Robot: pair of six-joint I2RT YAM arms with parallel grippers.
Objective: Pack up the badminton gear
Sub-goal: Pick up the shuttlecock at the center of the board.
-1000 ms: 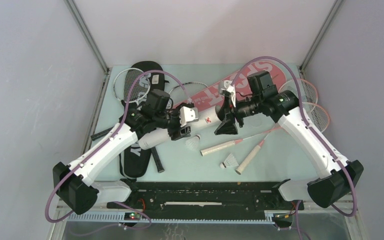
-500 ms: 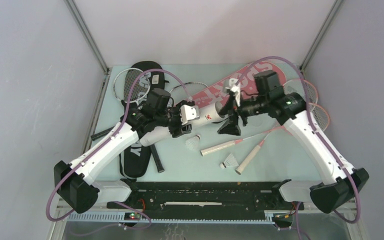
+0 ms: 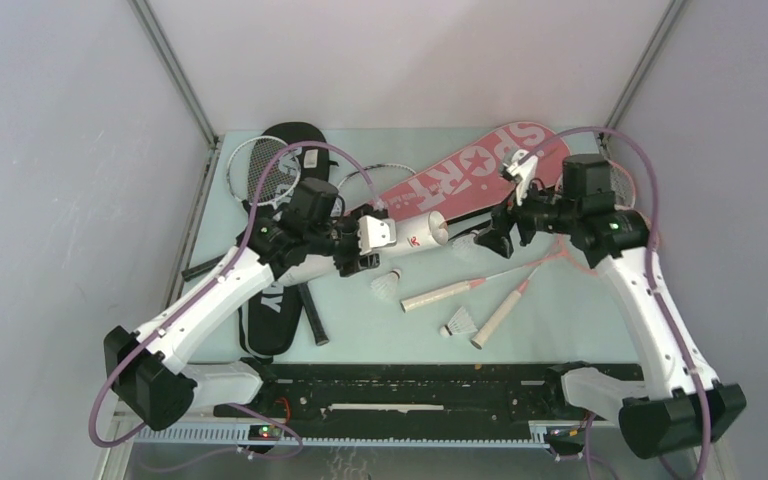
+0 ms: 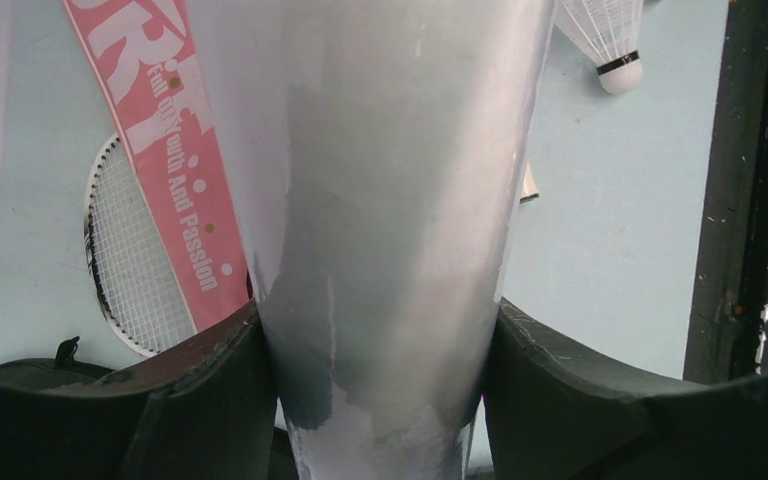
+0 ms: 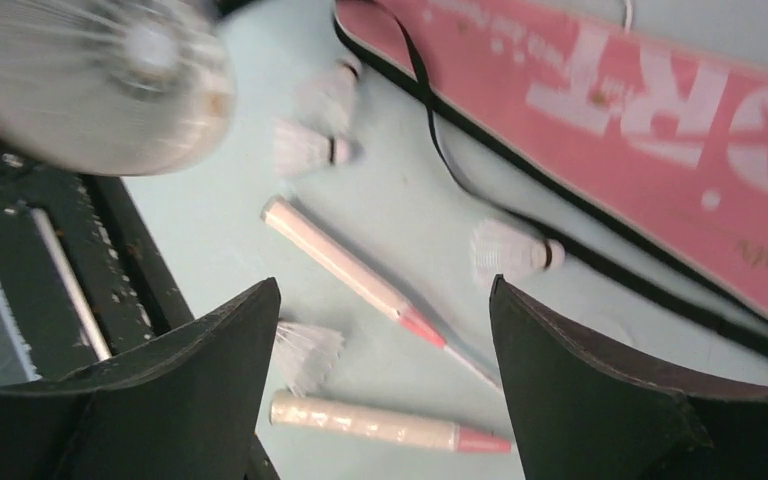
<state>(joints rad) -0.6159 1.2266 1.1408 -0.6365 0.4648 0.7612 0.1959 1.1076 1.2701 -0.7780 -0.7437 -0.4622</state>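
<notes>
Farthest left we see the black fabric racket cover [image 3: 263, 318] lying lengthwise down the left side of the pale green table [image 3: 570, 335], with a white-framed racket head [image 3: 255, 170] beside its far end. Next comes the left gripper [image 3: 368, 248], its two black fingers [image 4: 210, 400] clenched on either side of the long white cylindrical tube [image 3: 410, 236]. The tube's long axis slants from near-left, over the black cover, up toward far-right, and its open mouth faces right. Behind it the flat pink racket cover lettered SPORT [image 3: 470, 172] lies on a similar diagonal, its black strap [image 5: 440, 120] trailing along its near edge. Just near of the tube's middle a small white feather shuttlecock [image 3: 388, 286] rests on the table. A second shuttlecock [image 3: 465, 242] lies right in front of the tube's mouth, between it and the right gripper [image 3: 493, 238]. That gripper's jaws stand wide apart with nothing between them, and it points left at the mouth. Below the gap lie two cream racket handles with pink ends [image 3: 442, 295], angled up to the right, and a third shuttlecock [image 3: 460, 322] sits between them. The racket heads at the right edge are largely hidden by the right arm.
</notes>
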